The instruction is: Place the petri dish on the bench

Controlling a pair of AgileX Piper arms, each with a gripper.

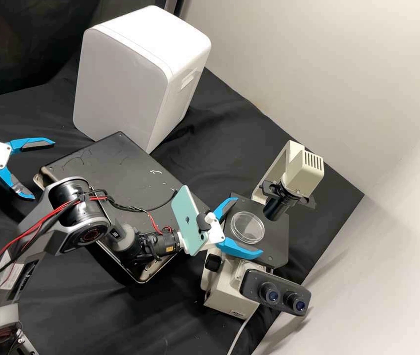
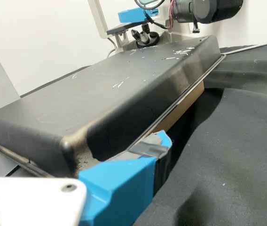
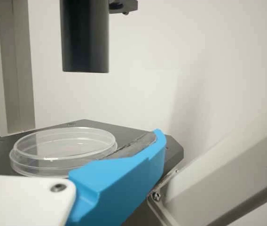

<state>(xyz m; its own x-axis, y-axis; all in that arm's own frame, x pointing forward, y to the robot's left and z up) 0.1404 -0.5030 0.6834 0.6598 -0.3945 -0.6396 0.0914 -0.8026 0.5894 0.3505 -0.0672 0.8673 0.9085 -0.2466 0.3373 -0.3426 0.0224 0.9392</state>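
The right gripper point(image 1: 248, 226) sits right of centre in the high view, level with the stage point(image 1: 278, 241) of the microscope point(image 1: 229, 291). Its two blue fingers are spread wide, with the petri dish point(image 1: 247, 231) lying between them. In the right wrist view one finger point(image 3: 124, 179) runs just beside the dish's rim; whether it touches cannot be told. The left gripper point(image 1: 41, 170) hangs at the left edge of the high view, fingers also wide apart and holding nothing, just beside the near end of the tray point(image 1: 121, 167).

The bench point(image 1: 229, 128) under its black cloth fills most of the frame. A tall white box point(image 1: 141, 74) with rounded corners stands at upper centre. Just below it lies the dark tray, flat and scratched, its far corner near the box. The cream microscope stands at lower right, eyepieces toward the bottom edge and its lamp head tilted at the upper right. The clear, round dish rests flat on the black stage, beneath the dark cylinder point(image 3: 85, 35) above it.
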